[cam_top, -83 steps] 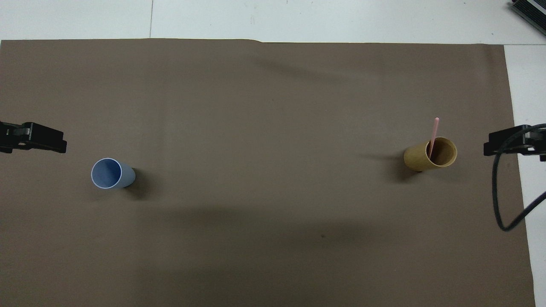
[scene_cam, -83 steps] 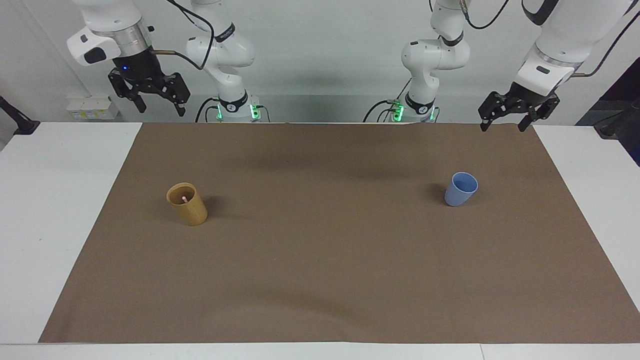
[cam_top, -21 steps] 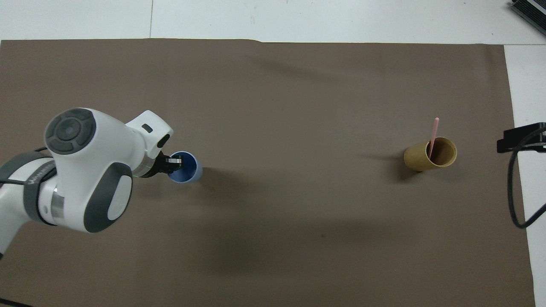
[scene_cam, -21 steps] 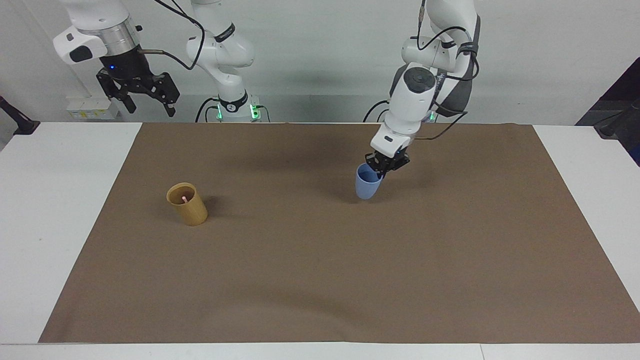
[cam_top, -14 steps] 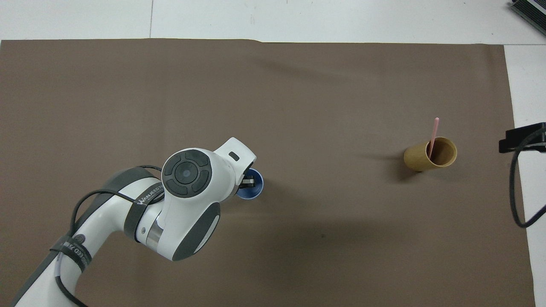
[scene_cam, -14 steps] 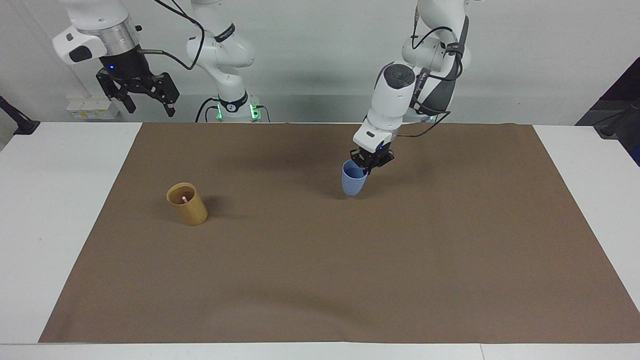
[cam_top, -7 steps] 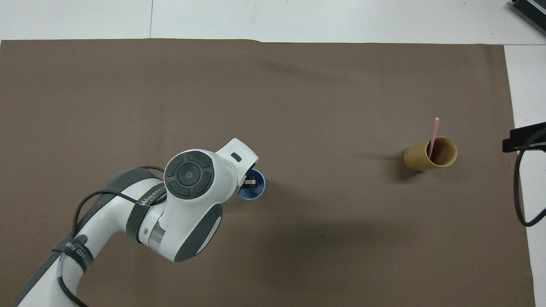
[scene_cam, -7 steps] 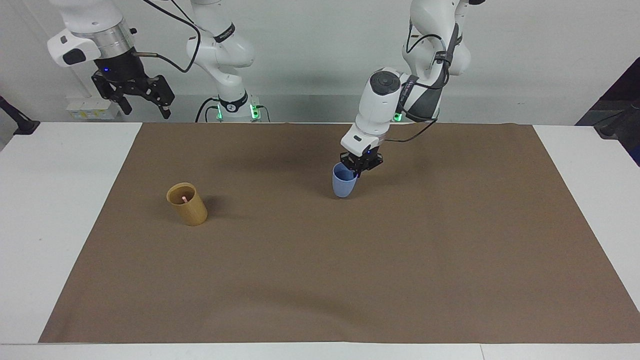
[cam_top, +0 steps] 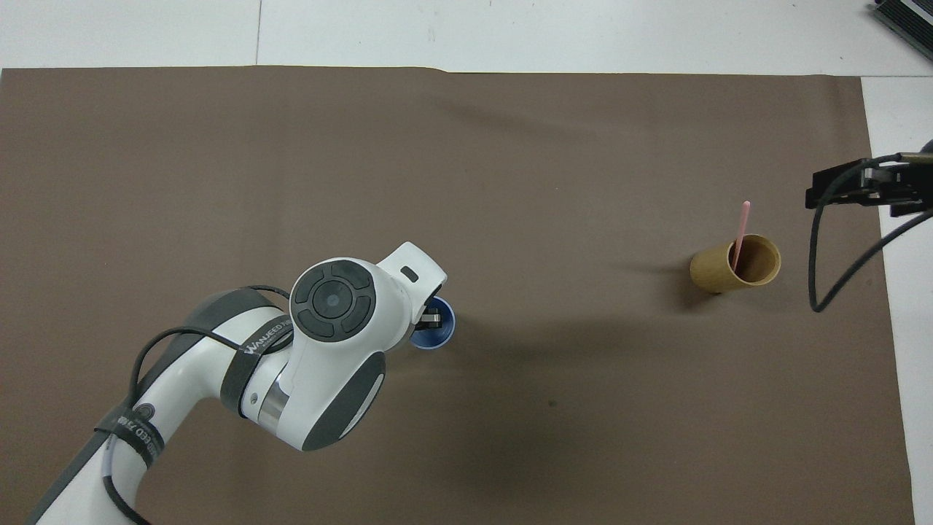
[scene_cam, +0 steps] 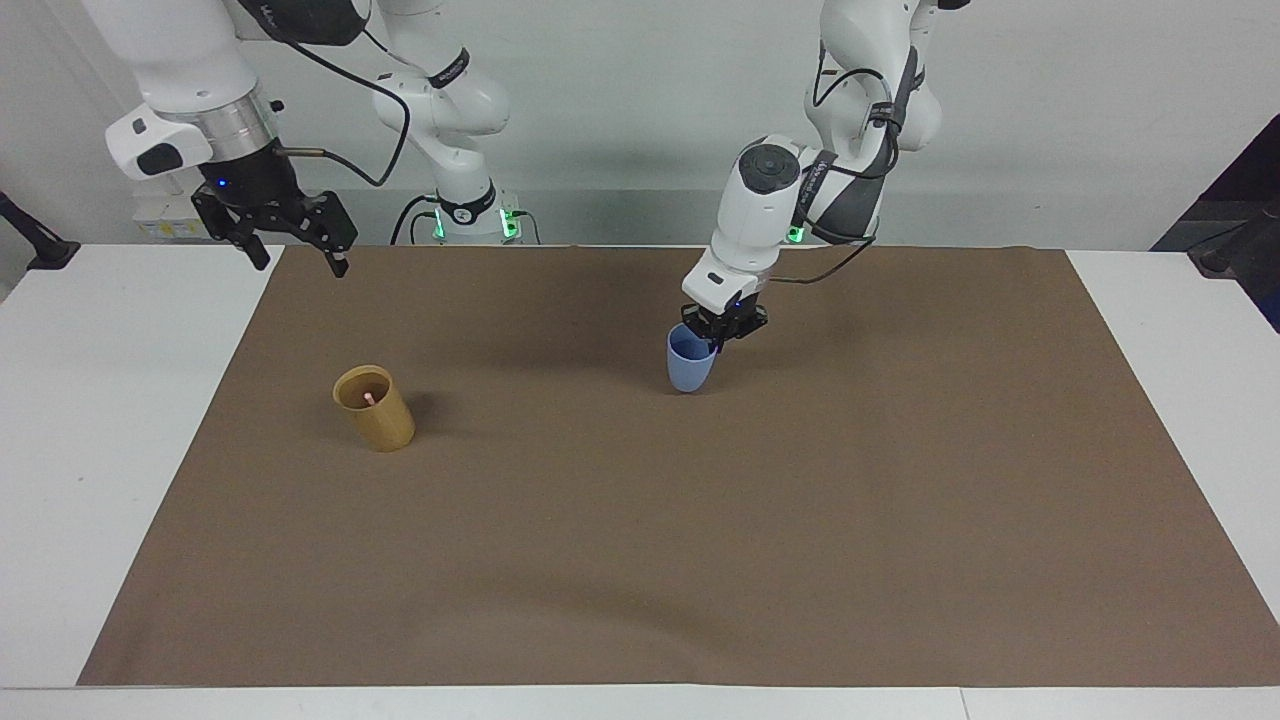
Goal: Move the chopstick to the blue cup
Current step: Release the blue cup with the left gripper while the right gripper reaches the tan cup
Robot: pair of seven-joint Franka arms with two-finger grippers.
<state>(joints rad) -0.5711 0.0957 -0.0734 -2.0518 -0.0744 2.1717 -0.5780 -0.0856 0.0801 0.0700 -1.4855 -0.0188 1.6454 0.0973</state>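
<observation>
The blue cup [scene_cam: 689, 368] stands upright near the middle of the brown mat [scene_cam: 640, 560]; it also shows in the overhead view [cam_top: 442, 335]. My left gripper [scene_cam: 722, 335] is shut on the cup's rim, one finger inside it. A pale pink chopstick [cam_top: 742, 230] leans in the tan wooden cup [cam_top: 732, 265] at the right arm's end; only its tip [scene_cam: 369, 398] shows in the facing view, inside that cup [scene_cam: 378, 415]. My right gripper [scene_cam: 291, 255] hangs open and empty in the air over the mat's corner, apart from the tan cup.
The white table [scene_cam: 120, 420] shows around the mat. The right arm's black cable [cam_top: 820, 270] hangs in a loop beside the tan cup. A dark device [cam_top: 907, 18] sits at the table's farthest corner at the right arm's end.
My left gripper took the blue cup from the left arm's end to the mat's middle and has almost stopped. My right gripper has moved a little way through the air.
</observation>
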